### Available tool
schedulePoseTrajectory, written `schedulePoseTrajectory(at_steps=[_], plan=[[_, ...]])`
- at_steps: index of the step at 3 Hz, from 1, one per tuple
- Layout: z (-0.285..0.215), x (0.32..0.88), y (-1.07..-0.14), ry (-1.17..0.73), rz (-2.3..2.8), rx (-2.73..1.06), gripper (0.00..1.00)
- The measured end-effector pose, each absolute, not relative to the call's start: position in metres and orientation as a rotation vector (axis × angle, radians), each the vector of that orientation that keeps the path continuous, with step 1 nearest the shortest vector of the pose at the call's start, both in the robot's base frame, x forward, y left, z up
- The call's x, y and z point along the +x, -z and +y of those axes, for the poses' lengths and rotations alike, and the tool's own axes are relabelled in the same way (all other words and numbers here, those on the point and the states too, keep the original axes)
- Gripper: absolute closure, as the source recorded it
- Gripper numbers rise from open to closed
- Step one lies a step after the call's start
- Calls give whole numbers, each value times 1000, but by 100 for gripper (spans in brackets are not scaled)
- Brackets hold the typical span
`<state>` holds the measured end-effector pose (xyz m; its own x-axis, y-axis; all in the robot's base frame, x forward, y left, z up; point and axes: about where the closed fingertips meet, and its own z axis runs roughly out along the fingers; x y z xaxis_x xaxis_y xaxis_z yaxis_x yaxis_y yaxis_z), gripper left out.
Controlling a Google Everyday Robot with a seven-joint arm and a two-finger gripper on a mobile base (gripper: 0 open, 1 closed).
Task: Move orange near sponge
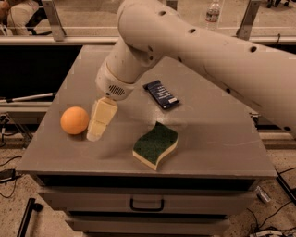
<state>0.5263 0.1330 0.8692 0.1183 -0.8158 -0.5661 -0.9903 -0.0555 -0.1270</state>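
The orange [74, 120] rests on the left part of the grey table [217, 143]. The sponge [156, 145], dark green on top with a pale yellow base, lies near the table's front edge, right of the orange. My gripper [96, 133] hangs down from the big cream arm [194, 51] and its tip is low over the table, just right of the orange, nearly touching it. The gripper stands between the orange and the sponge. Nothing is seen in its hold.
A dark blue rectangular packet [161, 94] lies behind the sponge near the table's middle. A drawer with a handle [146, 203] is below the tabletop. A rail runs behind the table, with a bottle [212, 11] beyond it. Cables lie on the floor at both sides.
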Motion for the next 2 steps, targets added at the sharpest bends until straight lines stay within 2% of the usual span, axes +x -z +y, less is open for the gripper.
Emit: schedulePoseTrajectory(at_steps=[2], plan=[[166,507,-863,-571,1733,-1966,0]])
